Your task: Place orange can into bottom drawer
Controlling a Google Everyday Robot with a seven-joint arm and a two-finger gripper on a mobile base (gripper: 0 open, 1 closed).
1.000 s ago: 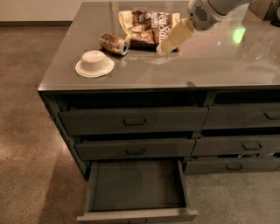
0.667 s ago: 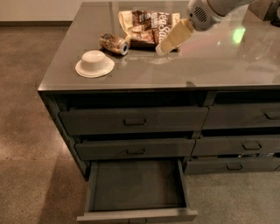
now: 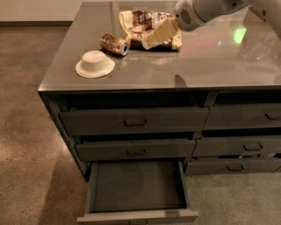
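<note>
Glossy grey cabinet top holds the small orange-brown drink can on its side, long axis 10-to-4 o'clock, near the cream two-finger gripper and at its 9 o'clock; whether the gripper is open or closed I cannot tell.

The arm is smooth, glossy white, ending in a rounded wrist housing with 1 round patch of small dark holes. From it juts the gripper, a pale cream wedge, over the far part of the grey tabletop.
</note>
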